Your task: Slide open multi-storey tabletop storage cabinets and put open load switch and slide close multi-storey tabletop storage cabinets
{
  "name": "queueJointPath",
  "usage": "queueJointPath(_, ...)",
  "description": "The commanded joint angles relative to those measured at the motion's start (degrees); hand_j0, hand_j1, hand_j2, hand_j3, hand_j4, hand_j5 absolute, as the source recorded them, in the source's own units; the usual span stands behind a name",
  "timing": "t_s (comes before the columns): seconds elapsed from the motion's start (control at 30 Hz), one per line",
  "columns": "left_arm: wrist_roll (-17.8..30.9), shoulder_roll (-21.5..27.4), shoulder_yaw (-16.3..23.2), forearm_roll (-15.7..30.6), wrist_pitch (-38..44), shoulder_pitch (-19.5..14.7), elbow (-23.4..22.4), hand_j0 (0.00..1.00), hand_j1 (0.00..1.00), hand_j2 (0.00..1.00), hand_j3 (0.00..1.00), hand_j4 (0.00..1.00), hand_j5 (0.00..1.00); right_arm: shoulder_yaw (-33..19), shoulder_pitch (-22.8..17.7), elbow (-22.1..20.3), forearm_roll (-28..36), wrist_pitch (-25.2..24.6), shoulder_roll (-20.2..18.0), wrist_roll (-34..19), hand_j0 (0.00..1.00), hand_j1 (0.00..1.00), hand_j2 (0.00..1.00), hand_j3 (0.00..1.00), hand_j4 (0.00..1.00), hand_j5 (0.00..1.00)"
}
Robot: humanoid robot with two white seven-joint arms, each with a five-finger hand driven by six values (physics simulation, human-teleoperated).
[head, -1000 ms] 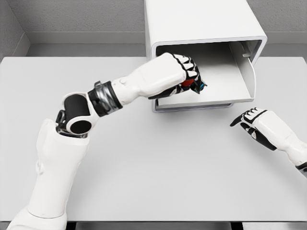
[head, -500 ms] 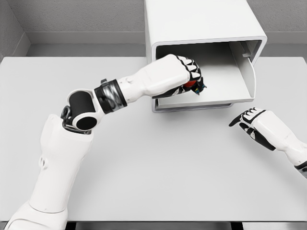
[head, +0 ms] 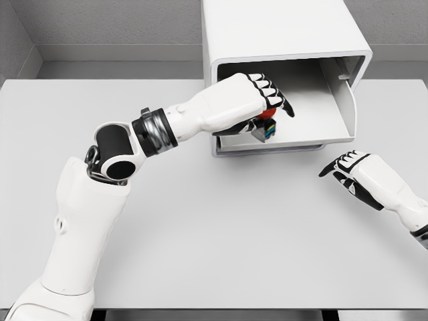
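- Head view shows a white cabinet (head: 281,33) standing at the far side of a white table (head: 221,227).
- Its bottom drawer (head: 314,130) is pulled out toward the robot.
- The left hand (head: 251,100) reaches over the left part of the drawer with its fingers (head: 275,100) stretched out, and it holds nothing.
- The load switch (head: 265,128) is small, red and grey, with a bit of green and blue.
- It sits in the drawer just under the left hand's fingers; whether they touch cannot be told.
- The right hand (head: 358,175) rests over the table, to the right and in front of the drawer, fingers loose and holding nothing.
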State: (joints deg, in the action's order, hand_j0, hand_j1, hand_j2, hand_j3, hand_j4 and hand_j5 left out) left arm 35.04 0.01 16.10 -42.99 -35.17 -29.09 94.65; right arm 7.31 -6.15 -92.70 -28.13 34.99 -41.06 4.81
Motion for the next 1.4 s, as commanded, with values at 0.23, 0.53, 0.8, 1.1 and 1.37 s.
queueJointPath(0.23, -0.04, -0.01, -0.02, 0.45, 0.17, 0.0, 0.54, 0.78, 0.78, 0.78, 0.78, 0.78, 0.78, -0.01, 0.35, -0.12, 0.35, 0.01, 0.46, -0.06, 0.47, 0.47, 0.47, 0.47, 0.47, 0.47)
queueJointPath(0.53, -0.04, -0.01, -0.37, 1.42, 0.17, 0.62, 5.19, 0.9, 0.9, 0.9, 0.9, 0.9, 0.9, -0.01, 0.53, -0.2, 0.53, 0.01, 0.37, -0.06, 0.47, 0.47, 0.47, 0.47, 0.47, 0.47)
queueJointPath(0.8, -0.04, 4.47, -10.12, 15.3, 0.17, 2.11, 8.54, 1.0, 1.0, 1.0, 1.0, 1.0, 1.0, -0.19, 0.53, -1.35, 0.62, 0.01, 0.28, -0.15, 0.47, 0.47, 0.47, 0.47, 0.47, 0.47)
queueJointPath(1.1, -0.04, 18.63, -37.36, 27.17, 0.17, 25.48, 7.75, 1.0, 1.0, 1.0, 1.0, 1.0, 1.0, -0.1, 2.11, -1.26, 0.71, 0.01, 0.28, -0.24, 0.47, 0.47, 0.47, 0.47, 0.47, 0.47)
queueJointPath(1.37, -0.04, 18.89, -42.29, 24.71, 0.17, 32.78, -2.89, 1.0, 1.0, 1.0, 1.0, 1.0, 1.0, 1.3, 3.87, -0.82, 0.53, 0.01, 0.46, -0.24, 0.47, 0.47, 0.47, 0.47, 0.47, 0.47)
